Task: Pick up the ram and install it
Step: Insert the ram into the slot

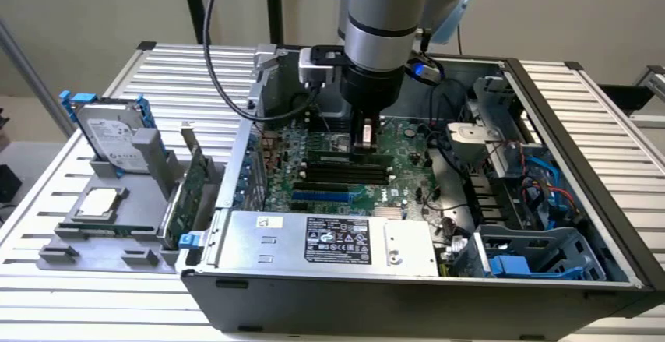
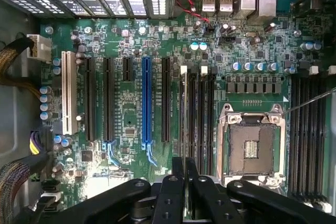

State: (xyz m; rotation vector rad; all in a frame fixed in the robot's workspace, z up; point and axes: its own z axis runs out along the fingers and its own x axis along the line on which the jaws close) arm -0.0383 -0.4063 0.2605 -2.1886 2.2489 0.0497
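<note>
exterior view: jaws closed on the ram (image 1: pixel 335 157), held upright at the memory slots (image 1: pixel 348 174) of the motherboard (image 1: pixel 416 143). wrist view: ram seen edge-on along one slot; any misalignment risks jamming or half-seating it.

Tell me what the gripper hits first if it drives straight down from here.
The ram, edge-on in the gripper, lines up with the end memory slot on the motherboard. Straight down, that slot comes first, met by the ram's edge. Depth is unclear; they may already touch.
</note>
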